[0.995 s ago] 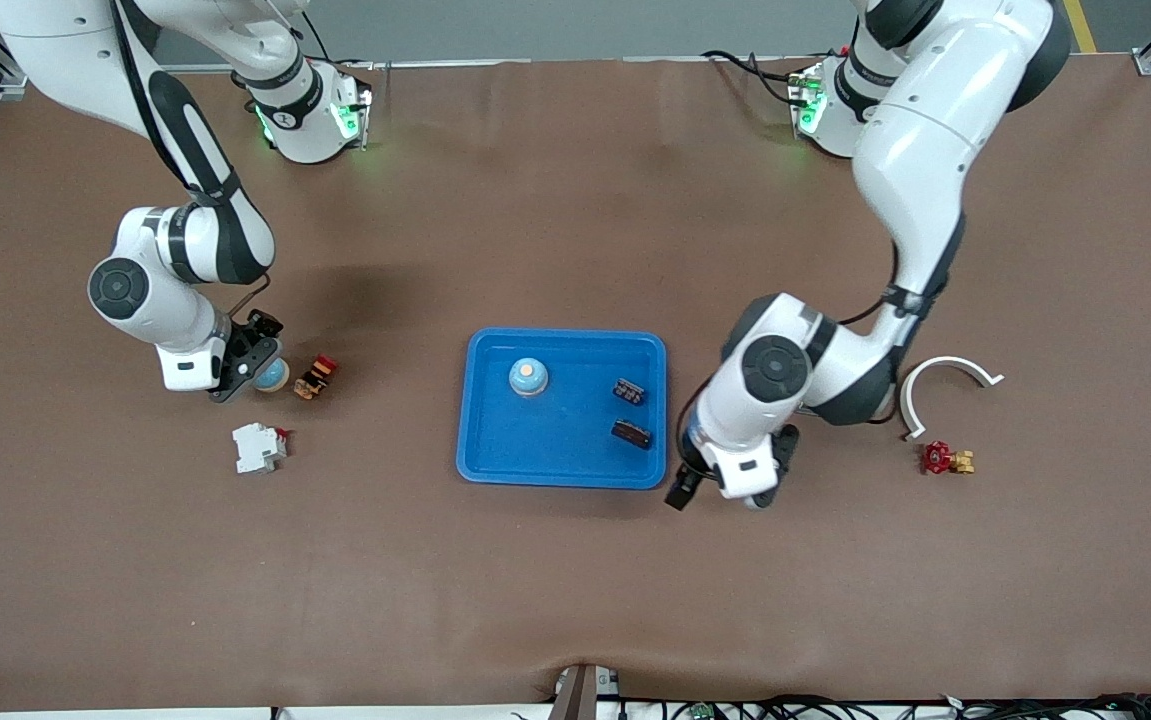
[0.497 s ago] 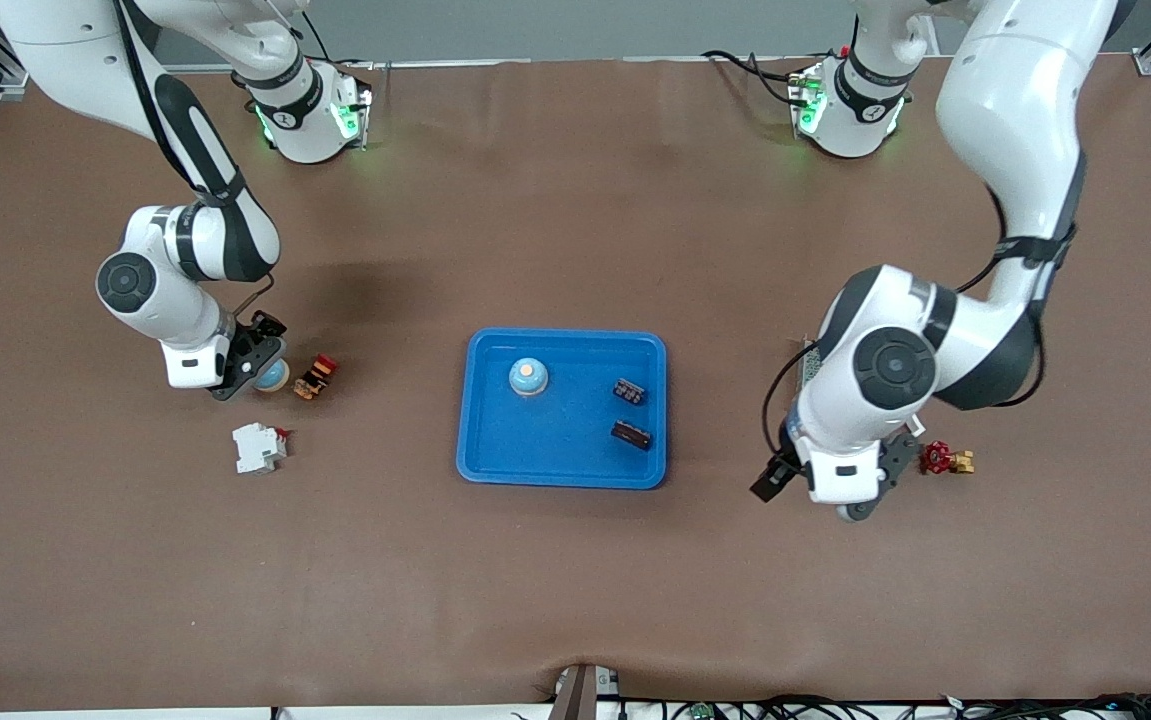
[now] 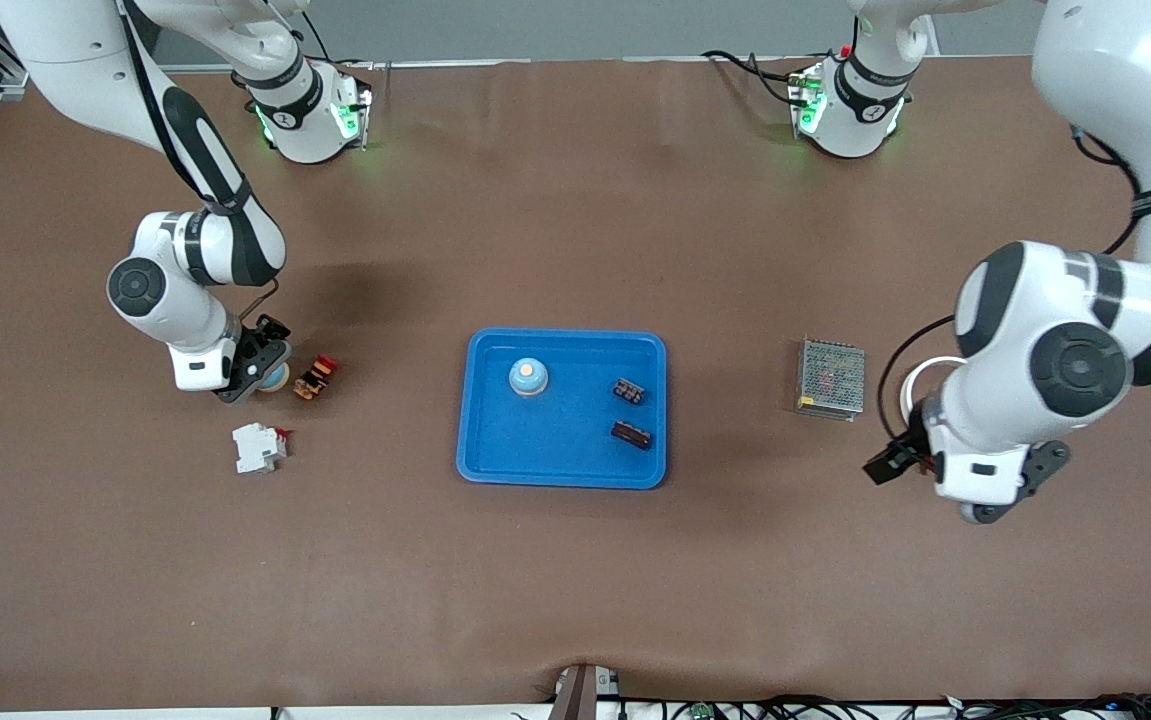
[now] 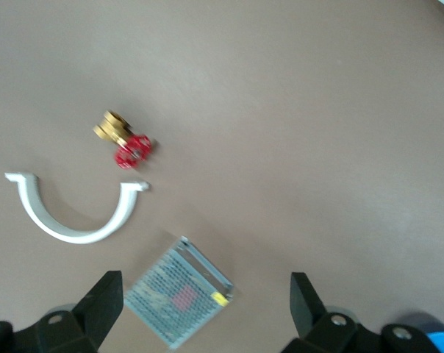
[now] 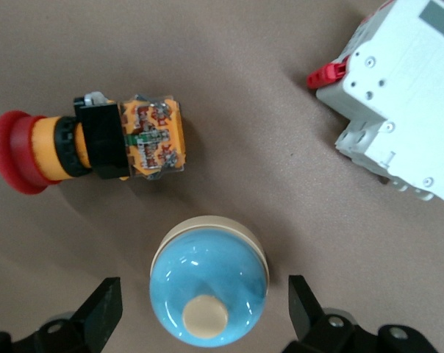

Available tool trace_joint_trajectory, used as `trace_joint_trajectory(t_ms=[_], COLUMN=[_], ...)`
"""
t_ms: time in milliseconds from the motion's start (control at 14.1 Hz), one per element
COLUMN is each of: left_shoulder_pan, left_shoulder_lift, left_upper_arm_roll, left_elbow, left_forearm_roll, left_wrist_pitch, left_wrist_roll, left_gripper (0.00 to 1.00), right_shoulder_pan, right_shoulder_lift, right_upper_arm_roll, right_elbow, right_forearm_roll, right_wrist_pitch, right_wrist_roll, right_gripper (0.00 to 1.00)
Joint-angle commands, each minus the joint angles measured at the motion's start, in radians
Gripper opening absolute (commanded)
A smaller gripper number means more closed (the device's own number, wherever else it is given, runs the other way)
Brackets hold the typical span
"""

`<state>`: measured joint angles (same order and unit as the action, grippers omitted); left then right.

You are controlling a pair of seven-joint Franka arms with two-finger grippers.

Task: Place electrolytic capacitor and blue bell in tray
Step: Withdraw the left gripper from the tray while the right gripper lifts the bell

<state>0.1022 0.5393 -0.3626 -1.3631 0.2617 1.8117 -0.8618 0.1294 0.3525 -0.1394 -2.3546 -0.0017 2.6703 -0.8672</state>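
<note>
The blue tray (image 3: pixel 495 440) lies mid-table and holds one blue bell (image 3: pixel 528 377) and two small dark parts (image 3: pixel 629 391) (image 3: pixel 631 434); I cannot tell whether either is the electrolytic capacitor. Another blue bell (image 5: pixel 209 283) with a cream knob stands on the table toward the right arm's end. My right gripper (image 5: pixel 204 303) (image 3: pixel 253 378) is open and low over it, one finger on each side with a gap to both. My left gripper (image 4: pixel 205 301) is open and holds nothing, high over the table at the left arm's end.
A red-and-orange push button (image 3: pixel 316 376) (image 5: pixel 90 143) and a white circuit breaker (image 3: pixel 259 447) (image 5: pixel 402 125) lie close to the table bell. Below the left gripper are a grey mesh box (image 3: pixel 830 378) (image 4: pixel 179 301), a white half-ring clamp (image 4: pixel 75 213) and a red-handled brass valve (image 4: pixel 123 140).
The left arm has swung from beside the tray toward its own end of the table, uncovering the mesh box and covering the valve. The right arm has shifted only slightly over the bell.
</note>
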Motion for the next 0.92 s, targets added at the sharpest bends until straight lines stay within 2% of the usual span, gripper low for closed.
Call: trace_joint_trajectory(t_ms=[0, 355, 426, 497, 711, 782, 853], left_shoulder_pan=[0.048, 0.134, 0.137, 0.137, 0.128, 0.128, 0.131], left_shoulder_lift=[-0.061, -0.117, -0.131, -0.139, -0.148, -0.151, -0.154], left_upper_arm_roll=[-0.009, -0.009, -0.009, -0.009, -0.013, -0.021, -0.030], left_elbow=[-0.031, -0.028, -0.028, -0.028, -0.030, -0.030, -0.028], left_forearm_roll=[0.002, 0.005, 0.005, 0.007, 0.004, 0.005, 0.005], left_wrist_pitch=[-0.022, -0.034, -0.034, -0.034, -0.055, -0.069, -0.072], left_wrist_roll=[0.125, 0.377, 0.404, 0.415, 0.421, 0.426, 0.437], left_gripper=[1.00, 1.00, 1.00, 1.00, 1.00, 1.00, 1.00], right_shoulder_pan=[-0.002, -0.002, -0.002, -0.001, -0.001, -0.001, 0.001], right_shoulder_lift=[0.005, 0.005, 0.005, 0.005, 0.006, 0.008, 0.008], right_upper_arm_roll=[0.003, 0.004, 0.004, 0.004, 0.006, 0.006, 0.006], right_elbow=[-0.015, -0.015, -0.015, -0.015, -0.012, -0.011, -0.008], right_forearm_roll=[-0.006, -0.006, -0.006, -0.006, -0.003, -0.001, -0.001], right_wrist_pitch=[0.031, 0.031, 0.031, 0.031, 0.030, 0.030, 0.028], right_wrist_roll=[0.002, 0.002, 0.002, 0.004, 0.005, 0.005, 0.007], right_gripper=[1.00, 1.00, 0.92, 0.76, 0.43, 0.37, 0.36])
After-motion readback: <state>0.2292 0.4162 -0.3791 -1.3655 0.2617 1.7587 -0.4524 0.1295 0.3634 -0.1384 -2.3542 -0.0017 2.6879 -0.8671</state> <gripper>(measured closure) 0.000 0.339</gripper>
